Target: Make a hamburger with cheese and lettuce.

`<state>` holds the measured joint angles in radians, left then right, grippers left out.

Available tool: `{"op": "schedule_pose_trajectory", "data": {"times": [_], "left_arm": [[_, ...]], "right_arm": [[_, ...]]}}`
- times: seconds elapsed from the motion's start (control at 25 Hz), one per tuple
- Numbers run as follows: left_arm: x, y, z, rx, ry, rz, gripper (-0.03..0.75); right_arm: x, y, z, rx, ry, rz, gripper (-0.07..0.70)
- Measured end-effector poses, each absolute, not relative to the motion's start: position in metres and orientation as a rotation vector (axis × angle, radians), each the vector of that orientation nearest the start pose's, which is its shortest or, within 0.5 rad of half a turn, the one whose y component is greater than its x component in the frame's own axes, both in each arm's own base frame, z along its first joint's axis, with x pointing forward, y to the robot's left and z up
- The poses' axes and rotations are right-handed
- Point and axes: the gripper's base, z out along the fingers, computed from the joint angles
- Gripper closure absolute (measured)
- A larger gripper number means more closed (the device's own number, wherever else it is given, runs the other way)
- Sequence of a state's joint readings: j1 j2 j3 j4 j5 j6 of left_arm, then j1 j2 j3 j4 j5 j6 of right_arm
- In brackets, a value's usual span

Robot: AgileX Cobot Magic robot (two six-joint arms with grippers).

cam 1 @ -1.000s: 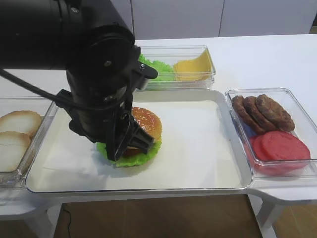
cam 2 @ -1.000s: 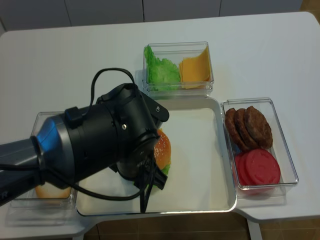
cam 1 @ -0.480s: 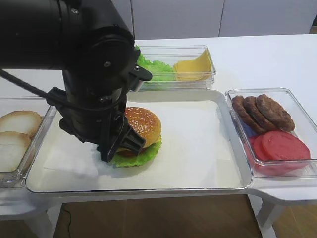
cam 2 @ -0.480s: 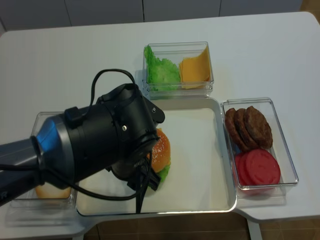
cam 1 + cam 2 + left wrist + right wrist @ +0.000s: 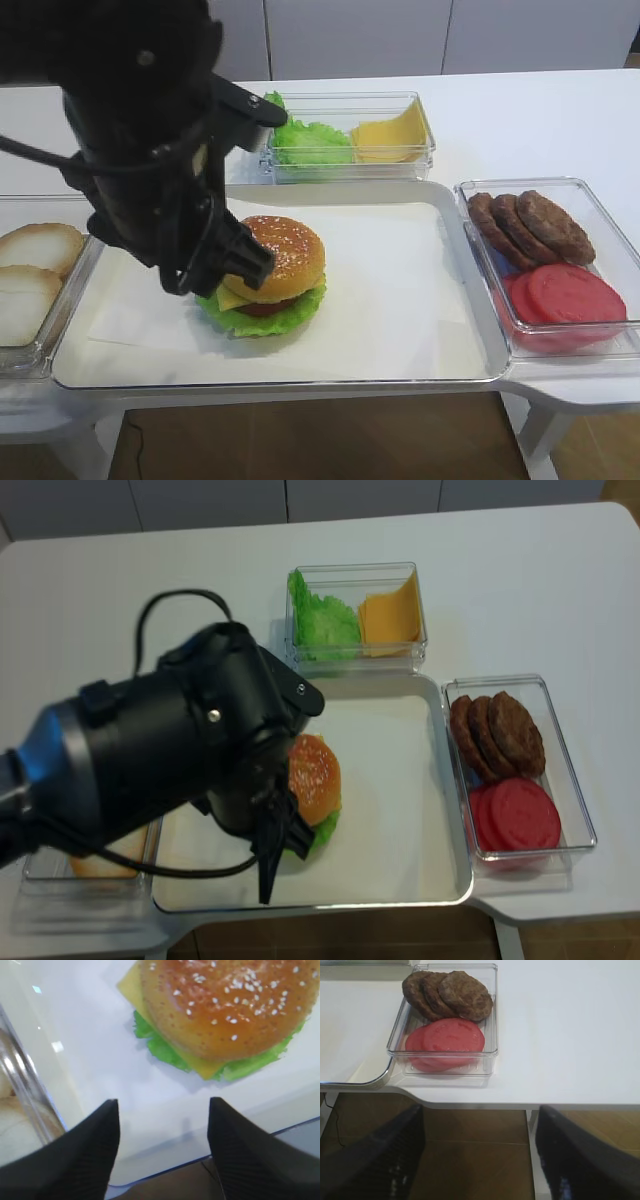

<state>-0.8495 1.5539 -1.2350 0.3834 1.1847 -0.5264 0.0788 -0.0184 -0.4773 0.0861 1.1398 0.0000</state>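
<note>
The left claw [image 5: 162, 1152] hangs spread wide, gripping nothing, just off the hamburger [image 5: 265, 275] on the tray [image 5: 400, 300]; cheese [image 5: 129, 987] and lettuce [image 5: 160, 1050] peek from under its bun. Far right, the right claw [image 5: 480, 1160] gapes beyond the table [image 5: 570, 1025] edge.

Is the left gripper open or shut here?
Open: the left gripper shows two fingers spread apart with nothing between, clear of the hamburger.
</note>
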Motion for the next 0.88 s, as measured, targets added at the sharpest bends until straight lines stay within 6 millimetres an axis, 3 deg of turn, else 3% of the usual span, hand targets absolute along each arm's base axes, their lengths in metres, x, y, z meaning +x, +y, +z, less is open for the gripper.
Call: {"op": "schedule_pose_trajectory", "data": {"times": [0.16, 0.44, 0.88], "left_arm": [[0.221, -0.181, 0.306, 0.564, 2.707, 0.199, 0.3], [0.232, -0.125, 0.329, 0.44, 2.756, 0.116, 0.3], [0.25, -0.045, 0.337, 0.167, 2.818, 0.002, 0.3]], "right_arm": [[-0.009, 0.006, 0.265, -0.086, 2.127, 0.154, 0.092], [-0.009, 0.006, 0.265, -0.084, 2.127, 0.155, 0.092], [-0.009, 0.006, 0.265, -0.084, 2.127, 0.155, 0.092]]}}
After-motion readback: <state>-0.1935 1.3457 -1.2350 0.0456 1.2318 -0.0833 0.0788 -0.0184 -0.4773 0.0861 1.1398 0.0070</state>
